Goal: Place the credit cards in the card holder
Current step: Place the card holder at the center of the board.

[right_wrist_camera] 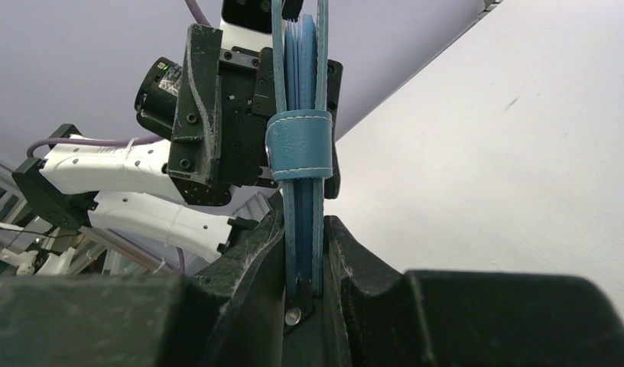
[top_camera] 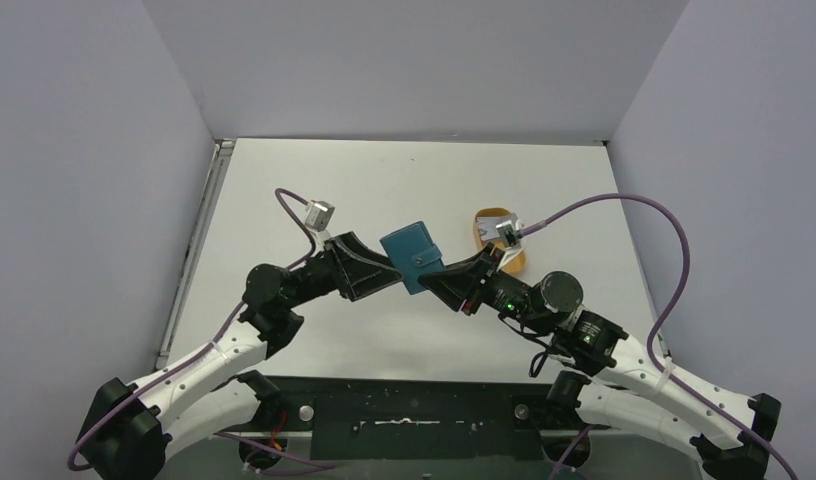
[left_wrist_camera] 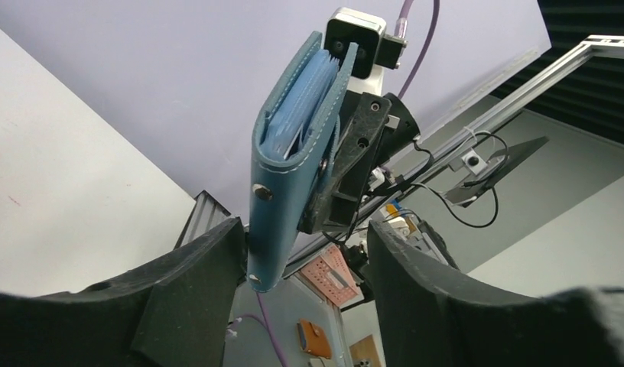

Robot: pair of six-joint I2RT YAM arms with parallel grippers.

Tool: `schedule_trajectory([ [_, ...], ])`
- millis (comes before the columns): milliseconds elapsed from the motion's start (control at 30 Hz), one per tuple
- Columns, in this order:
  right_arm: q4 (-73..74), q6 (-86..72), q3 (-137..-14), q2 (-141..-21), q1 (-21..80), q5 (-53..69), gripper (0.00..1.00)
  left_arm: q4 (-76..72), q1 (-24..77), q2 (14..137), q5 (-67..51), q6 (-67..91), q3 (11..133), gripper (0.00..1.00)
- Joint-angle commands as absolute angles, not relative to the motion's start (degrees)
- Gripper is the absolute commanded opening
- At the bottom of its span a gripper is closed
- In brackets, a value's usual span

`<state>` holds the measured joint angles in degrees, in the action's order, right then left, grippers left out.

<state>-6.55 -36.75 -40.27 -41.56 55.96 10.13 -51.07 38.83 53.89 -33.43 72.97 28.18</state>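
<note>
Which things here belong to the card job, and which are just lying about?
Job:
- teal-blue folding snap-tab wallet, held off the table
- right gripper, clamped on it
- left gripper, open, close to it

Lying about:
- orange oval tray, partly hidden

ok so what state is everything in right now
card holder: folded, tab wrapped over its edge, held off the table
right gripper: shut on the card holder
left gripper: open, fingers either side of the card holder
orange tray: on the table, partly hidden
</note>
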Motion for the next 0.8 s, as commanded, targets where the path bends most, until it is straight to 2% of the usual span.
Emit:
schedule_trajectory([
  [0, -18.89, -39.84, -38.59, -41.07, 56.52, 7.18, 0.0, -55.99, 39.2, 54.26, -32.35, 72.5, 31.09, 0.54],
  [100, -19.15, -40.39, -38.56, -41.66, 56.67, 7.67, 0.0, -55.81, 39.2, 54.69, -32.17, 72.43, 31.44, 0.41],
  [300, -17.72, -40.25, -38.79, -41.3, 56.98, 8.14, 0.0, -55.85, 39.2, 55.32, -31.51, 71.71, 31.71, 0.0],
  [367, -15.36, -40.1, -39.6, -41.02, 57.01, 8.75, 0.01, -55.71, 39.2, 55.06, -30.83, 71.33, 31.14, 0.0],
  [433, -11.06, -39.45, -40.91, -40.59, 57.04, 9.4, 0.18, -54.88, 38.91, 54.44, -29.59, 71.01, 30.22, 0.0],
  [533, -3.71, -37.98, -43.11, -39.12, 57.03, 9.97, 0.52, -51.63, 37.58, 53.0, -29.73, 69.99, 29.8, 0.0],
  [633, 7.49, -35.04, -46.69, -37.27, 57.03, 9.48, 0.69, -45.66, 35.05, 51.19, -32.09, 68.14, 30.24, 0.0],
  [667, 11.62, -33.91, -48.19, -36.61, 57.03, 8.77, 0.81, -42.37, 33.88, 50.65, -33.26, 67.22, 30.67, 0.0],
  [700, 16.67, -32.65, -49.76, -36.05, 57.03, 7.58, 0.87, -38.94, 32.79, 50.19, -34.36, 65.74, 31.19, 0.0],
  [767, 26.12, -30.54, -52.7, -35.09, 57.04, 2.79, 0.91, -29.47, 30.72, 49.7, -36.46, 61.52, 32.91, 0.0],
])
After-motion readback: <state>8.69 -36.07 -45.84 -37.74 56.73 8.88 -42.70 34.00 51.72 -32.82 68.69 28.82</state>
